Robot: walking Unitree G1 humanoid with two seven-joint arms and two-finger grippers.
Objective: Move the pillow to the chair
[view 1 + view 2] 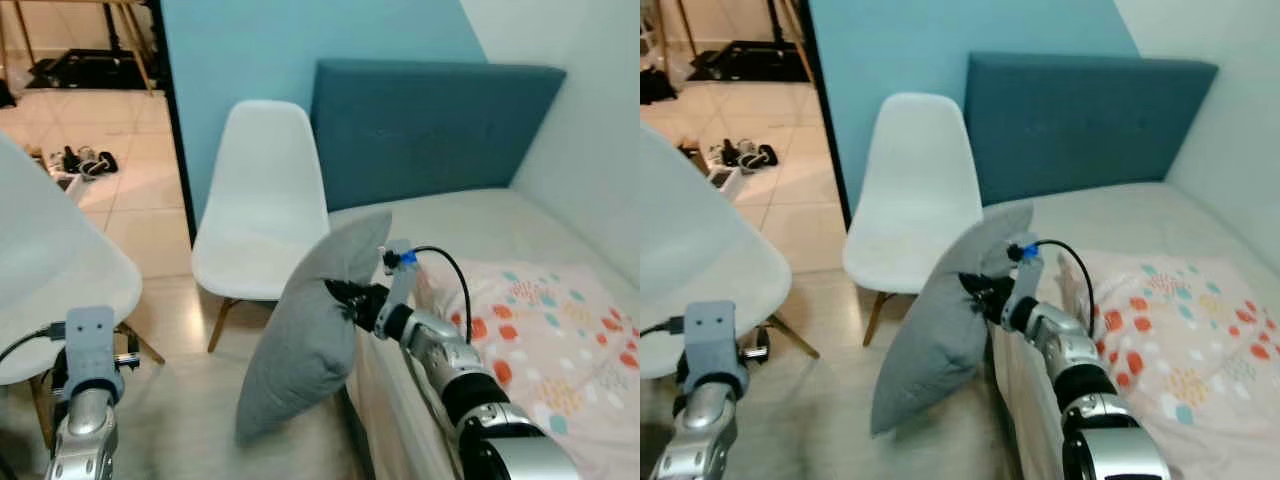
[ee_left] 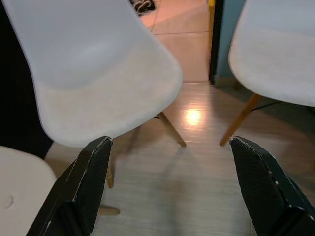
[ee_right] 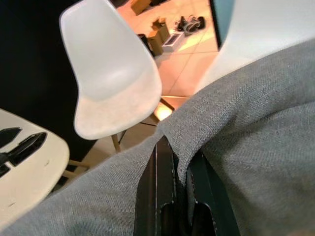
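A grey pillow (image 1: 305, 335) hangs in the air beside the bed, its lower corner above the floor. My right gripper (image 1: 345, 298) is shut on a fold of its cloth near the upper edge; the right wrist view shows the black fingers (image 3: 165, 187) pinching the grey pillow (image 3: 256, 128). A white shell chair (image 1: 262, 205) stands against the blue wall just behind and left of the pillow. A second white chair (image 1: 50, 270) stands at the near left. My left gripper (image 2: 167, 191) is open, well above the floor by that chair.
The bed (image 1: 470, 230) with a blue headboard (image 1: 430, 125) and a patterned blanket (image 1: 560, 335) fills the right side. A doorway at the left opens onto a tiled floor with shoes (image 1: 85, 162). A white seat edge (image 3: 27, 162) lies near the second chair.
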